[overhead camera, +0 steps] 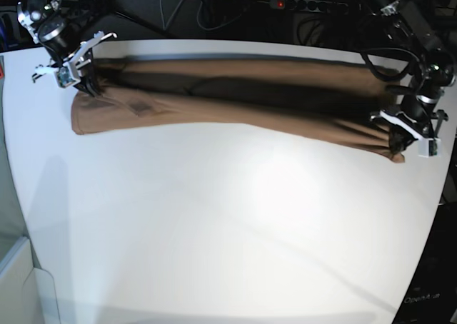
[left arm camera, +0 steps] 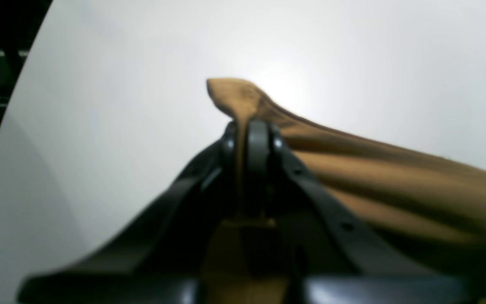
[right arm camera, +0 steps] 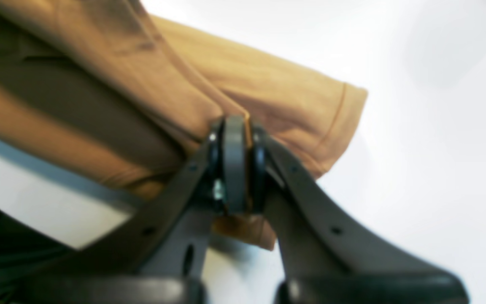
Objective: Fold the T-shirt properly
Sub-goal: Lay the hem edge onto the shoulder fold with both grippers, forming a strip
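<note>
You are stretching the T-shirt [overhead camera: 235,99] along the table's [overhead camera: 228,224] far edge, left gripper [left arm camera: 251,126] clenched on one end, right gripper [right arm camera: 234,131] clenched on the sleeve end; pulling harder is risking cloth slipping from either pinch

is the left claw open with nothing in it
No, the left claw is shut on a pinched corner of the plain tan-brown cotton T-shirt.

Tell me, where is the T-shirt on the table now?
In the base view, the T-shirt lies stretched along the far edge of the white table, pinched at its ends by the right gripper and left gripper.
</note>
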{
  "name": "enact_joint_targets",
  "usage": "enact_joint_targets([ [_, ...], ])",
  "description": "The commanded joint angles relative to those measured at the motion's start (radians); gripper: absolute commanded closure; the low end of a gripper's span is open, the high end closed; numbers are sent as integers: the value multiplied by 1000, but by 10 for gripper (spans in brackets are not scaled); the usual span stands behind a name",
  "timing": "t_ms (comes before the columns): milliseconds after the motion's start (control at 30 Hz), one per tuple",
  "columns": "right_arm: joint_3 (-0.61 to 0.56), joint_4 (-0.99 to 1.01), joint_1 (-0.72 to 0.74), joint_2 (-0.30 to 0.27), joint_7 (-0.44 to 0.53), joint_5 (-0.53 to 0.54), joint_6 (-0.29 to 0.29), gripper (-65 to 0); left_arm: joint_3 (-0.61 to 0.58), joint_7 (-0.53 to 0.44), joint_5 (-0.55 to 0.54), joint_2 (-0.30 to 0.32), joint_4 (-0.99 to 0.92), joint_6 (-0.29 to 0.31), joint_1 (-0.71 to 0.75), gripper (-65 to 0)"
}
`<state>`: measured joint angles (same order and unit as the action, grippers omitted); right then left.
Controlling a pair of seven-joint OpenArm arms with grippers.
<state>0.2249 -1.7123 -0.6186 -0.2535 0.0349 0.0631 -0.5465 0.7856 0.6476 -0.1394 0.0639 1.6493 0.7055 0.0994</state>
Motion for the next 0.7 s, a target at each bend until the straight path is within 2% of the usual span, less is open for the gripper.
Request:
enact_joint_targets([
  [0,9,2,-4,-10,18,14,13,-3,4,-30,-15,15,13,-7,-11,-22],
  [200,8,74,32,-10,21,14,13,-1,4,-30,-21,11,12,-7,16,-22],
  [667,6,77,55,-14,21,14,13,-4,4,-30,-15,14,9,-7,46,-27],
])
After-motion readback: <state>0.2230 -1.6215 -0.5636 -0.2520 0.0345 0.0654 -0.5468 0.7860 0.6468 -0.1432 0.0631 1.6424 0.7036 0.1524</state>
